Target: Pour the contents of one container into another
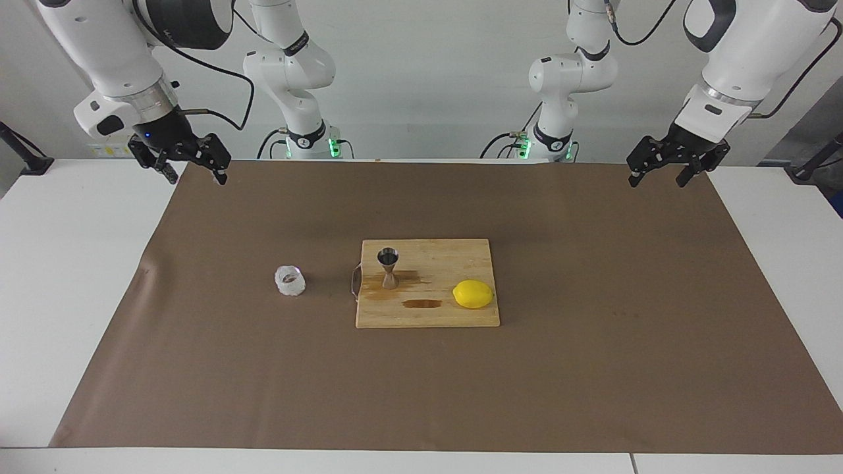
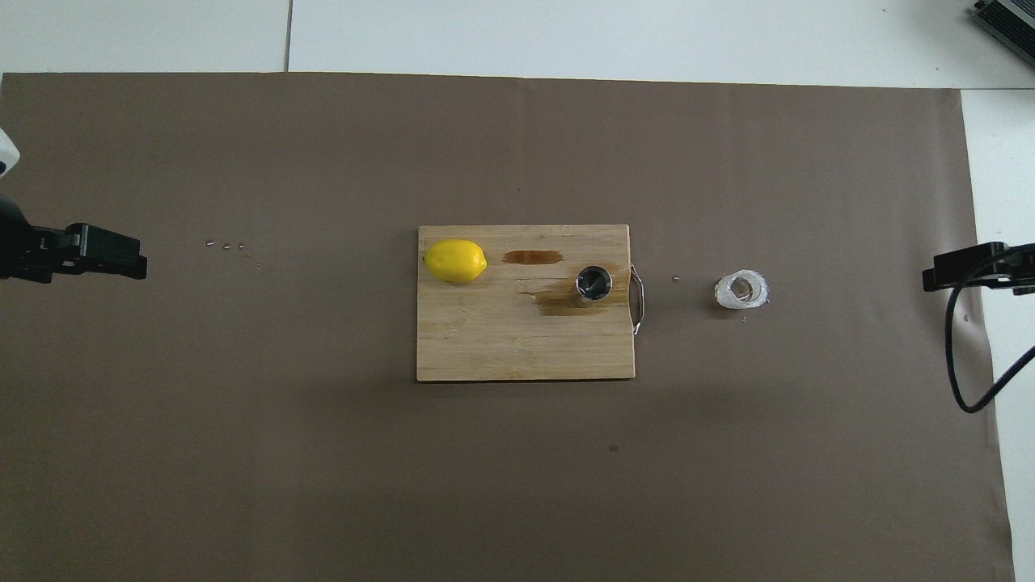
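Note:
The clear, bumpy glass cup (image 1: pixel 290 281) sits on the brown paper beside the board's metal handle, toward the right arm's end; it also shows in the overhead view (image 2: pixel 741 291). The steel jigger (image 1: pixel 388 266) stands upright on the wooden cutting board (image 1: pixel 428 317), at its handle end, next to a wet stain; from overhead its open mouth shows (image 2: pixel 595 284). My right gripper (image 1: pixel 196 172) is open and empty, raised over the paper's edge at its own end. My left gripper (image 1: pixel 657 178) is open and empty, raised over the paper's edge at the other end.
A yellow lemon (image 1: pixel 473 293) lies on the board toward the left arm's end, also seen from overhead (image 2: pixel 455 260). Two dark wet streaks mark the board (image 2: pixel 501 347). A few small specks (image 2: pixel 226 245) lie on the brown paper (image 1: pixel 593 368) covering the table.

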